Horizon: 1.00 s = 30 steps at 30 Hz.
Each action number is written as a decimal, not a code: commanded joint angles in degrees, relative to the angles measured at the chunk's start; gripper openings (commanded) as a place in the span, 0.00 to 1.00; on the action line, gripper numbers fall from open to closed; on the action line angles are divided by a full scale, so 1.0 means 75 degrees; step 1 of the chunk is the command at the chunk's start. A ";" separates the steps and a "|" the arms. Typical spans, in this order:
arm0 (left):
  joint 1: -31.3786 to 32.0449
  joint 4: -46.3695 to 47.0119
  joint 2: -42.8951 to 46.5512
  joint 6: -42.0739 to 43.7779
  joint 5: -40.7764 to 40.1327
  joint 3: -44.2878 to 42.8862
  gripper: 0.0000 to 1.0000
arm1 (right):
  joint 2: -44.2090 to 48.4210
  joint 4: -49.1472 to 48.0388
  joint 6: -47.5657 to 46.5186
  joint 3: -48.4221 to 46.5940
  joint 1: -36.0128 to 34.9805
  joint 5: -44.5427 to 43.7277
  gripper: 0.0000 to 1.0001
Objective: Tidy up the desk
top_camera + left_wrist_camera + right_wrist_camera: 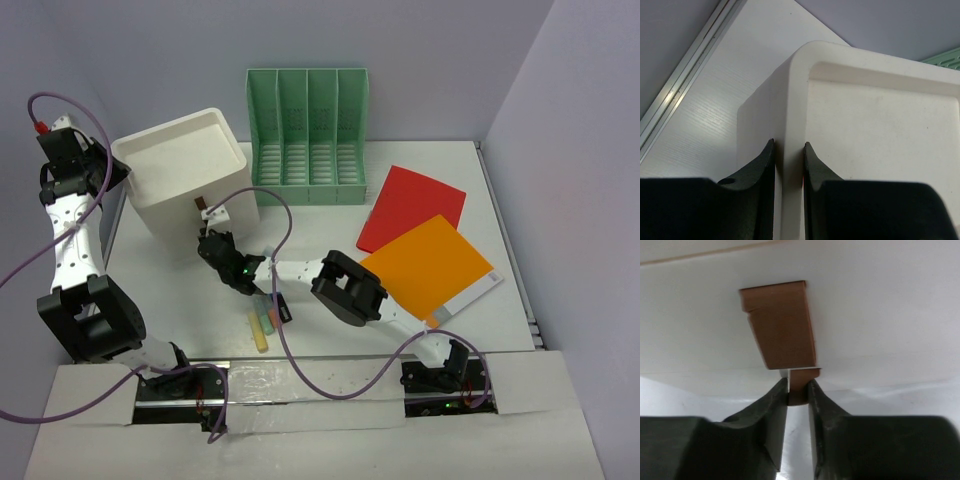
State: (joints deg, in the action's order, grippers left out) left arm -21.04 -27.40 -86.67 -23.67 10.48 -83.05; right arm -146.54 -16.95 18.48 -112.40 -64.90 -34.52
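Desk (pixel 330 225) tidying looks barely begun to us. The surface spreads beneath both pincers, and loose things lie across it.

Our left pincer (pixel 789 145) is drawn narrow over the rim of the white drawer box (pixel 185 175), with one finger on each side of the wall near its corner. We think it is steadying the box. Our right pincer (pixel 799 385) has its fingers pressed against both sides of a small brown pull (pixel 800 380) on the box front, directly below a larger brown pull (pixel 780 325). The drawer does not look drawn out yet.

Nothing seems filed so far. To the right of the right pincer lie a red folder (pixel 415 205) and an orange folder (pixel 425 265) over a white sheet (pixel 480 295). Beyond that pincer stands the green file holder (pixel 308 125), and its slots look empty. Behind the pincer, toward the arm bases, pale markers (pixel 262 325) lie beside the forearm.

A purple cable (pixel 288 220) loops just beside the right pincer, and we judge it could snag as the drawer comes out.
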 commanded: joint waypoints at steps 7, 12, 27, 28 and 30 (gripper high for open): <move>0.0030 -0.0835 0.0014 -0.0766 0.0844 0.0092 0.00 | 0.0455 -0.0700 -0.0116 0.0142 0.0064 -0.0496 0.00; -0.0035 -0.0798 -0.0036 -0.0807 0.0789 0.0055 0.00 | 0.1238 -0.1344 -0.0357 0.1604 0.0003 -0.0048 0.00; -0.0303 -0.0664 -0.0085 -0.0910 0.0598 -0.0072 0.00 | 0.3553 -0.2314 -0.0553 0.5161 -0.0897 0.0763 0.00; -0.0300 -0.0671 -0.0092 -0.0910 0.0595 -0.0064 0.00 | 0.3600 -0.2303 -0.0527 0.5189 -0.0897 0.0752 0.00; -0.0300 -0.0649 -0.0081 -0.0899 0.0617 -0.0006 0.00 | 0.3635 -0.2212 -0.0660 0.5135 -0.0908 0.0813 0.11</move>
State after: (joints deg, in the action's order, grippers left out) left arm -22.31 -27.88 -86.70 -24.47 12.91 -83.18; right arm -124.07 -30.28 13.89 -74.07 -71.02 -27.97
